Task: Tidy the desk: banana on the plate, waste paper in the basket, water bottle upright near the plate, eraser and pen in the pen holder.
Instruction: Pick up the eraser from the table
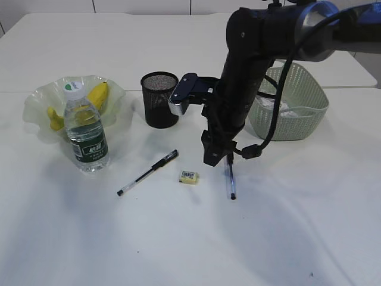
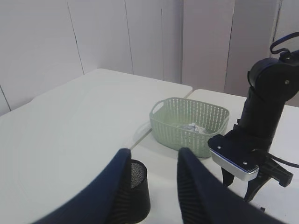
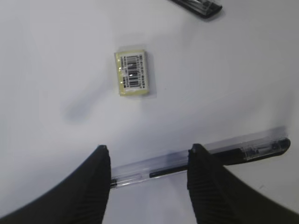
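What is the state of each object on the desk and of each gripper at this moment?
banana: lying on the plate.
water bottle: upright, capped, by the plate.
waste paper: in the basket.
pen holder: upright; contents not visible.
black pen: flat on the desk.
clear pen: flat, below the open right gripper.
eraser: flat on the desk.
left gripper: open, empty, raised.

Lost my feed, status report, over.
Right gripper open, above pen. Left gripper open, empty, raised. Eraser alongside, clear.
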### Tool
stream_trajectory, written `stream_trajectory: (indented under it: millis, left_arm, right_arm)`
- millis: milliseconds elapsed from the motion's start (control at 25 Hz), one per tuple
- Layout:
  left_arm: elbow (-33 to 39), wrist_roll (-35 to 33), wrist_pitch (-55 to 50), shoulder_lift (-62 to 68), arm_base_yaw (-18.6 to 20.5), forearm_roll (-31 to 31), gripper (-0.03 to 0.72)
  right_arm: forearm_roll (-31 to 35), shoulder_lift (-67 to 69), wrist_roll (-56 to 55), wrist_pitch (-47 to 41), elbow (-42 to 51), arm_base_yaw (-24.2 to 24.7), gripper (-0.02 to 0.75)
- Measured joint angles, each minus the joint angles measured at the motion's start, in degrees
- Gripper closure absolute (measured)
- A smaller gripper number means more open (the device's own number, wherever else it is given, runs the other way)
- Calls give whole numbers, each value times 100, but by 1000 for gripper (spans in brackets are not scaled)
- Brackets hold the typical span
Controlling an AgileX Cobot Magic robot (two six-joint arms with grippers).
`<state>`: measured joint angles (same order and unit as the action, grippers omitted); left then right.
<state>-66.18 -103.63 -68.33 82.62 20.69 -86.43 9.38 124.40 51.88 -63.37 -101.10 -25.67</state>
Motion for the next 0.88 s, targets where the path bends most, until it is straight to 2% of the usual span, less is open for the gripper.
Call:
stream_trajectory:
  millis: [360, 880]
  left_arm:
    - [0, 0, 11, 0, 0, 25, 460]
    - [0, 0, 11, 0, 0, 197, 463]
  right_arm:
    - [153, 249, 171, -350, -583, 0, 343]
    - [841, 275, 701, -520, -618, -22, 344]
